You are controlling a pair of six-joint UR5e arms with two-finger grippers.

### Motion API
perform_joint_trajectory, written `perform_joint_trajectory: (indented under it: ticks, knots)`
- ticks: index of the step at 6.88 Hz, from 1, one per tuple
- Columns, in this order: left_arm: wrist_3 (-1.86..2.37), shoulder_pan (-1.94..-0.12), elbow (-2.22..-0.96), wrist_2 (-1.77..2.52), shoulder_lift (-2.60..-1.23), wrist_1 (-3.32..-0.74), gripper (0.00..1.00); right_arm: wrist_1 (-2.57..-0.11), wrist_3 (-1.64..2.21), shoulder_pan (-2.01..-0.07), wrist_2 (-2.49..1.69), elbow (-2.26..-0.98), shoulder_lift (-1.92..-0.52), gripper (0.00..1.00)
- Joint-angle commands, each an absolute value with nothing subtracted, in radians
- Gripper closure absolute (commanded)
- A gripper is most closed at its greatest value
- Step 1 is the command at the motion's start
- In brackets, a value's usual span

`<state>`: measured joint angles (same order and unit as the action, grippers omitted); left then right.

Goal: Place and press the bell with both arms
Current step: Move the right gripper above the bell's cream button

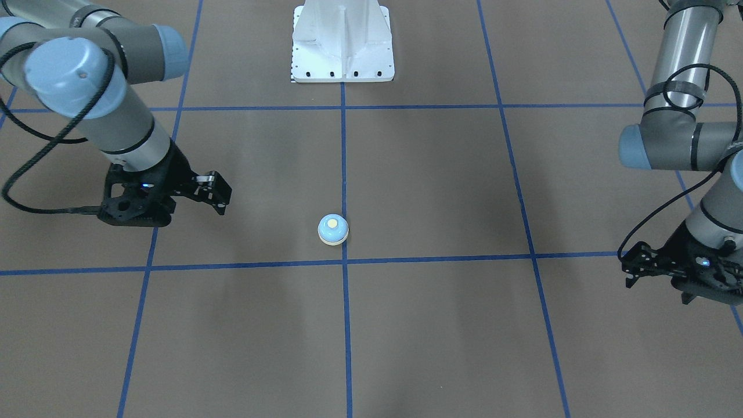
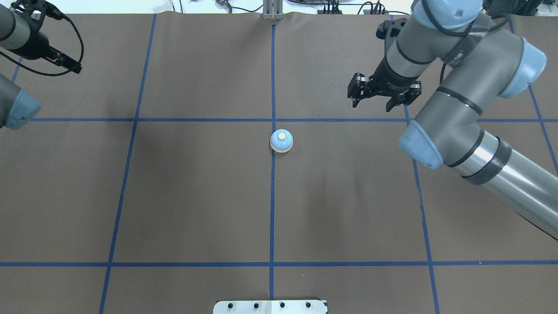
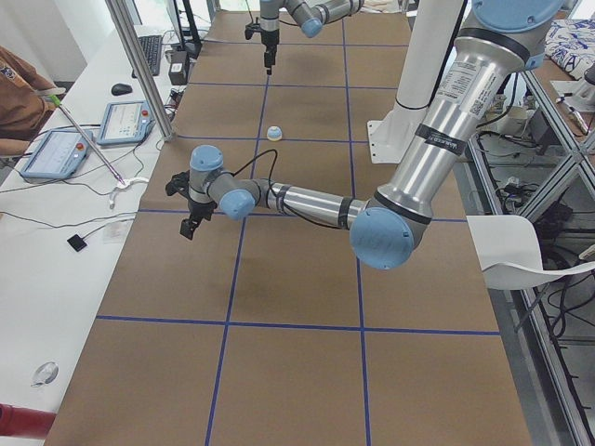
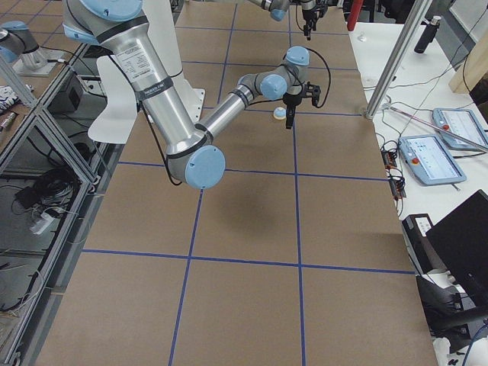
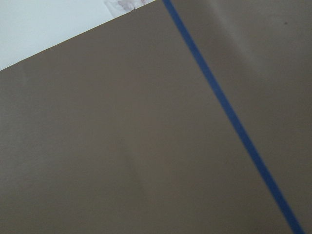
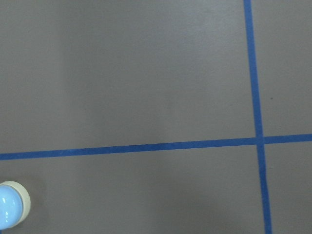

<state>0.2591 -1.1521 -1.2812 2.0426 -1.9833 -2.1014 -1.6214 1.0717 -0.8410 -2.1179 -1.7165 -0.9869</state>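
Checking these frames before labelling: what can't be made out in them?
Right wrist view: bell cut by the corner, its top out of frame.
Left wrist view: only table and tape; no bell in frame.
Exterior left view: bell too small for any detail.

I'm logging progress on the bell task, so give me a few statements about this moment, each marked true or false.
1. The bell stands upright on the table. True.
2. The right gripper grips the bell. False: its jaws are open, empty and apart from it.
3. The bell overlaps a blue tape line. True.
4. The left gripper hangs directly above the bell. False: it is far off to the side.
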Motion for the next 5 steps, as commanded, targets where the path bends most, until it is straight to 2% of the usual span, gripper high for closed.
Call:
perform_joint_trajectory:
  ticks: [1, 5]
  knots:
    - [0.222, -1.172, -1.287, 2.045, -1.956, -2.102, 0.00, -1.623, 1.140, -0.770, -2.098, -1.671, -0.902, 1.00]
    - [0.195, -1.187, -1.301, 2.069, -1.921, -2.106, 0.00, -1.623, 1.141, -0.671, -2.050, -1.453, -0.727, 1.00]
